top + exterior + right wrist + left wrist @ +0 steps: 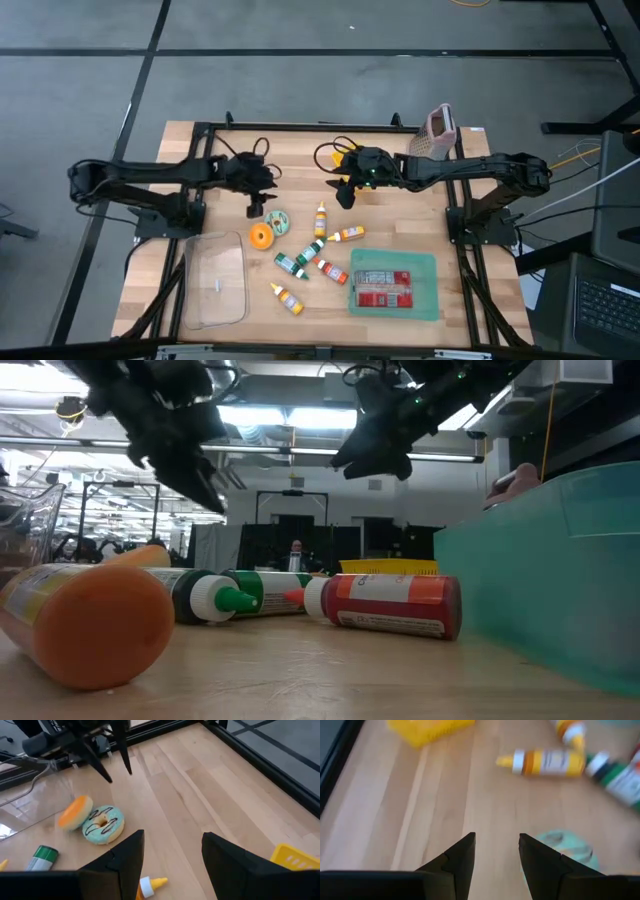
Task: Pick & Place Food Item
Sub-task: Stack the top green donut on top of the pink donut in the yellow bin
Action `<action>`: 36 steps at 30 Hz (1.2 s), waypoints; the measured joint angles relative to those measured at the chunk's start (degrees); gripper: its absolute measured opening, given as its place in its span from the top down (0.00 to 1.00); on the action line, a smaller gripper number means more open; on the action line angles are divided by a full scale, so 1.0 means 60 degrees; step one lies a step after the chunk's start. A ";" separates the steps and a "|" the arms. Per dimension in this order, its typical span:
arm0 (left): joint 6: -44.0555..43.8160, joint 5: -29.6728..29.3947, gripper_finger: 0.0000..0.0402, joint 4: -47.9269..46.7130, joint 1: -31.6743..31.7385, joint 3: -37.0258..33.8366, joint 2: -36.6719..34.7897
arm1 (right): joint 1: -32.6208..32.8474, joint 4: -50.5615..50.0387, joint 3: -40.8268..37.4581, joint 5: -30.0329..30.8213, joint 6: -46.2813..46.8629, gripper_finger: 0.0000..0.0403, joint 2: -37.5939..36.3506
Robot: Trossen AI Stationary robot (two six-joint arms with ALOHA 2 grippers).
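A teal-iced donut [277, 221] and an orange ring-shaped food item [261, 236] lie side by side on the wooden table, left of centre. My left gripper [262, 205] hangs open just above and beyond the donut [567, 847], with nothing between its fingers [497, 855]. My right gripper [347, 195] hovers open over bare wood right of the donut [103, 823] and the orange item [75, 812], its fingers [172, 845] holding nothing. In the low view both grippers are well above the table, the left [195, 475] and the right [380, 455].
Several small squeeze bottles lie scattered at the table's middle [313, 247]. A clear plastic container [215, 278] sits at the near left. A teal tray [425, 265] holding a red packet is at the near right, a pink basket [440, 133] at the far right, a yellow basket [295, 857] near it.
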 joint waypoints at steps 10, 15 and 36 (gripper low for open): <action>-0.0214 0.0611 0.63 -0.0825 -0.0531 0.0110 0.0737 | 0.0015 0.0006 -0.0004 0.0000 -0.0080 0.51 0.0004; -0.0286 0.0682 0.60 -0.0785 -0.0524 0.0110 0.1464 | 0.0096 0.0011 -0.0004 0.0000 -0.0146 0.51 0.0007; -0.0558 0.1508 0.57 0.0803 -0.0524 0.0110 0.3696 | 0.0361 -0.0004 -0.0007 0.0000 -0.0222 0.51 0.0007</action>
